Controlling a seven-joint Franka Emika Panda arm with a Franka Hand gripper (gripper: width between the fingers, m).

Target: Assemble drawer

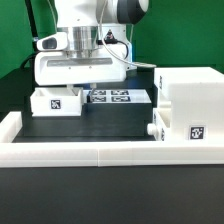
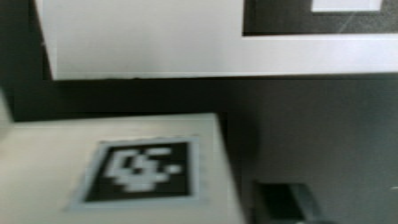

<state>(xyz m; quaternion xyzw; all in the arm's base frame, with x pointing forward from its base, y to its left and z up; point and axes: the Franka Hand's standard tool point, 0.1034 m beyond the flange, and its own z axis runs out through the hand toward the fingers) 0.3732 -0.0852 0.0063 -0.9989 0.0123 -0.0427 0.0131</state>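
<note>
The drawer's tall white housing (image 1: 195, 105) stands at the exterior view's right, with a knobbed tray (image 1: 155, 130) against its near left side. The second small tray (image 1: 55, 101), tag on its front, sits at the left on the black mat. My gripper (image 1: 86, 90) hangs low over that tray's right wall, its fingers showing below the white hand. In the wrist view the tray's tagged white face (image 2: 143, 170) is close and blurred. One dark finger (image 2: 285, 197) shows beside the tray's edge with a narrow gap. The other finger is not visible. Nothing is held.
The marker board (image 1: 116, 97) lies flat on the mat just right of the gripper and also shows in the wrist view (image 2: 143, 40). A low white border wall (image 1: 90, 150) runs along the front and left of the black mat.
</note>
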